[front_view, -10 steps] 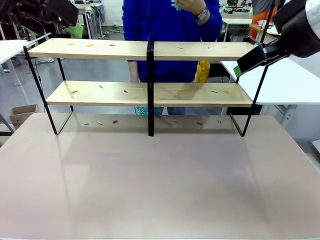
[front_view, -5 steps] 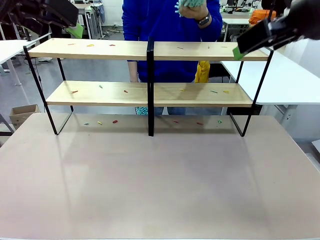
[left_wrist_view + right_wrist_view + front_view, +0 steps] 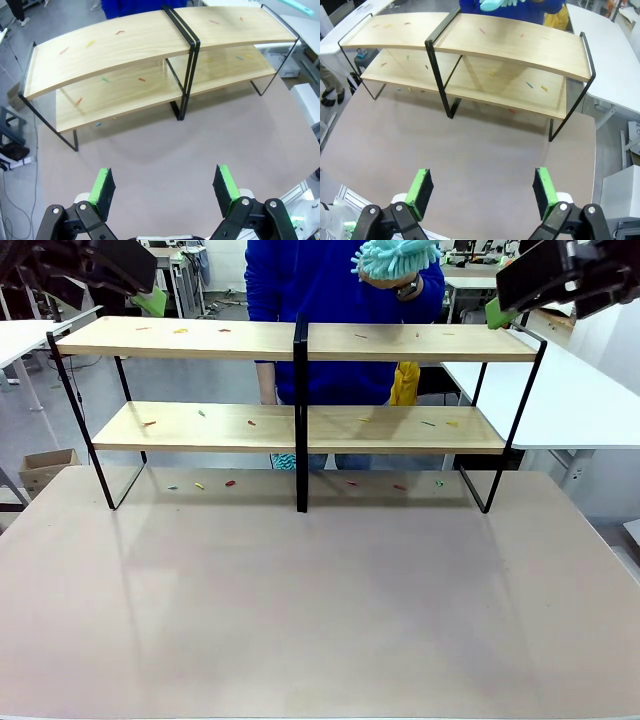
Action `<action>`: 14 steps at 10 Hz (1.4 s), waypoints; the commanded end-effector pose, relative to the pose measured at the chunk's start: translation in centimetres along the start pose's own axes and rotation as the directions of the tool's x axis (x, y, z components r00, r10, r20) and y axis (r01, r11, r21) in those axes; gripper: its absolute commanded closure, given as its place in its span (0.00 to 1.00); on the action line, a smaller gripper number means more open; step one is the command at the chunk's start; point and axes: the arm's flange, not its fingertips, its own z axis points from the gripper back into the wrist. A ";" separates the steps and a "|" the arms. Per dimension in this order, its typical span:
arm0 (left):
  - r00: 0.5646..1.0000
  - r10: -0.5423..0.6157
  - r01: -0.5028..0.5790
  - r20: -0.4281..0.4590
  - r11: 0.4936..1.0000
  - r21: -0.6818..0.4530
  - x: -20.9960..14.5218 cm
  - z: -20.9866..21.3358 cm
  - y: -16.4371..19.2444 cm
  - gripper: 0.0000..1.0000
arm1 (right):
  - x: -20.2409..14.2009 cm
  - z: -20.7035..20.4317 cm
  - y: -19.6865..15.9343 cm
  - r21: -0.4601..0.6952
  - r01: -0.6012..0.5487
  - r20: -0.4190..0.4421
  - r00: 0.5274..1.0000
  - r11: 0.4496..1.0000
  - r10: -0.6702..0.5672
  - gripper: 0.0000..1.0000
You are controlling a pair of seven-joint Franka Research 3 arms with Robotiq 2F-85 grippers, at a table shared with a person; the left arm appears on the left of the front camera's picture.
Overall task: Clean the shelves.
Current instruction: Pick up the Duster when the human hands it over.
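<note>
The shelves [image 3: 200, 338] stand across the far part of the table [image 3: 300, 620], two long pale boards one above the other in a thin black frame, with a black upright [image 3: 300, 420] splitting them down the middle. Small coloured scraps [image 3: 180, 331] lie scattered on both boards, and a few more sit on the table under the lower board.

Behind the shelves stands a person [image 3: 320, 290] in a blue top, holding a fluffy teal duster [image 3: 397, 257] up above the top board, right of the upright and clear of the wood.

The left hand [image 3: 165, 186] hangs high, off the left end of the shelves and above the level of the top board. From its own camera it is released: the green pads [image 3: 102, 186] stand wide apart with nothing between them, and it looks down on the table and the whole rack, well apart from it.

The right hand [image 3: 482, 187] is up by the right end of the shelves, also above the top board and not touching the frame. It too is released, its pads [image 3: 544, 189] spread wide and empty, looking down on the bare table in front of the rack.

A white table [image 3: 580, 410] stands off to the right behind the shelves, and a cardboard box [image 3: 45, 468] sits on the floor at the left.
</note>
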 end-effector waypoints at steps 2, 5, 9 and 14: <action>1.000 0.001 -0.001 -0.004 1.000 -0.001 0.0 0.0 0.0 0.00 | 0.3 -0.7 -0.1 -0.014 0.047 -0.004 0.999 0.999 -0.047 0.00; 1.000 0.001 -0.001 -0.004 1.000 -0.001 0.0 0.0 0.0 0.00 | 0.2 -0.7 -0.6 -0.018 0.020 -0.010 1.000 1.000 -0.021 0.00; 1.000 0.001 -0.001 -0.004 1.000 -0.001 0.0 0.0 0.0 0.00 | 0.2 -0.7 -0.6 -0.018 0.020 -0.010 1.000 1.000 -0.021 0.00; 1.000 0.001 -0.001 -0.004 1.000 -0.001 0.0 0.0 0.0 0.00 | 14.0 -10.7 -9.6 0.494 0.544 -0.649 0.750 0.678 -0.129 0.00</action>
